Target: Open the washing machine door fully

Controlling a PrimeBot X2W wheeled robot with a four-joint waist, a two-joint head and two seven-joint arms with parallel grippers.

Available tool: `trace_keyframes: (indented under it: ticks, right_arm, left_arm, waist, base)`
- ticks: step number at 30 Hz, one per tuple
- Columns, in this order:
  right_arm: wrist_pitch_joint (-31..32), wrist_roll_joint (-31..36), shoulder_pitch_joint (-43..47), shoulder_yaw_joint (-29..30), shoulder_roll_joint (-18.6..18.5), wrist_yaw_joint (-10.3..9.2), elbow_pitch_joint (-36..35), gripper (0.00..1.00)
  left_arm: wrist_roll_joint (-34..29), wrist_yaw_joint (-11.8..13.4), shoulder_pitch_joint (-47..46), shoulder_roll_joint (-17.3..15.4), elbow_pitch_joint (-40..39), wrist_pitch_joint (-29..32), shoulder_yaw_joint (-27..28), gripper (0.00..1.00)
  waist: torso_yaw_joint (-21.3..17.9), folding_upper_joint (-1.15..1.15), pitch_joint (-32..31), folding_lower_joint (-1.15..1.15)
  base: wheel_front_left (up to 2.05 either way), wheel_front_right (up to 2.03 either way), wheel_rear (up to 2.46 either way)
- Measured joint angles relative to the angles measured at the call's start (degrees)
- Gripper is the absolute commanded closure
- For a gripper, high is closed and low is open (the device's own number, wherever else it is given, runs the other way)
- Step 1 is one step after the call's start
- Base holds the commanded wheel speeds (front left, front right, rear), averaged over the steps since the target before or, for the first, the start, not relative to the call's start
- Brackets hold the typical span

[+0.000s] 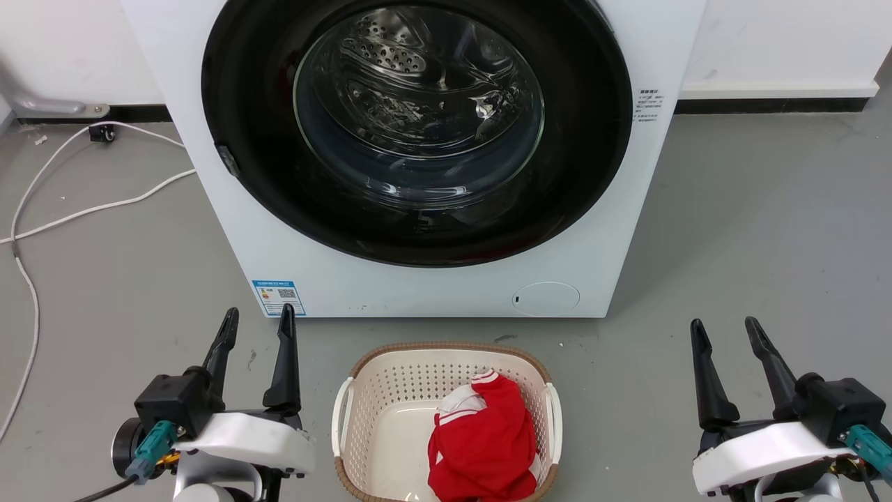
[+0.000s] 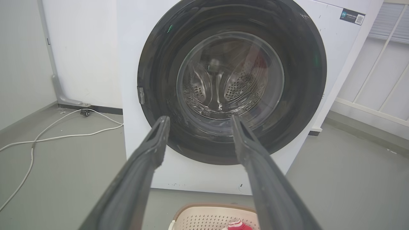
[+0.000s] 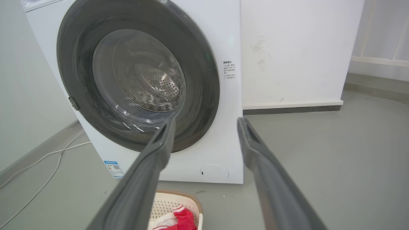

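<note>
1 washing machine door [image 1: 418, 132] closed | 2 spread: left claw [image 1: 259, 311], right claw [image 1: 723, 323]

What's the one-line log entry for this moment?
washing machine door: closed | left gripper: open, empty | right gripper: open, empty | basket: red cloth inside

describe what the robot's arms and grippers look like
Both match: the left gripper and right gripper each have two long, tapering black fingers on a boxy black base, then a glossy white wrist shell. A teal connector with a dark cable plugs in at each wrist.
</note>
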State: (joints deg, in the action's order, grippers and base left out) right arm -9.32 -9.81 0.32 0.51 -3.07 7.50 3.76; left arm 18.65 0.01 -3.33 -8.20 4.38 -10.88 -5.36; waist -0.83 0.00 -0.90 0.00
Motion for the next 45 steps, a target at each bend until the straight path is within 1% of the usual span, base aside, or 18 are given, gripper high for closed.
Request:
trace_keyframes:
  ticks: [21, 31, 38, 44, 45]
  right_arm:
    - [-1.85, 8.28, 0.96, -0.16, 0.04, 0.00, -0.81, 0.00]
    - [-2.52, 10.60, 1.02, -0.35, 0.05, 0.00, -1.25, 0.00]
    - [-2.85, 12.56, 1.08, -0.55, 0.07, 0.00, -1.49, 0.00]
    - [-2.83, 12.28, 1.10, -0.55, 0.07, 0.00, -1.48, 0.00]
    - [-2.83, 12.00, 1.10, -0.55, 0.07, 0.00, -1.47, 0.00]
  left_arm:
    - [-9.90, 0.74, 1.45, 0.58, -1.48, -2.46, 0.19, 0.00]
    - [-14.06, 1.03, 2.03, 1.25, -2.18, -3.49, 0.78, 0.00]
    - [-16.10, 0.71, 2.59, 1.72, -2.42, -4.12, 1.48, 0.00]
    - [-15.96, 0.40, 2.92, 2.32, -2.35, -4.19, 2.03, 0.00]
    - [-15.95, 0.01, 2.93, 2.56, -2.27, -4.19, 2.20, 0.00]
  waist:
    - [-0.17, 0.00, -0.26, 0.00]
    - [-0.28, 0.00, -0.39, 0.00]
    - [-0.28, 0.00, -0.47, 0.00]
    - [-0.28, 0.00, -0.49, 0.00]
    - [-0.30, 0.00, -0.48, 0.00]
  base:
    - [0.00, 0.00, 0.00]
    - [0.00, 0.00, 0.00]
    - [0.00, 0.00, 0.00]
    - [0.00, 0.00, 0.00]
    - [0.00, 0.00, 0.00]
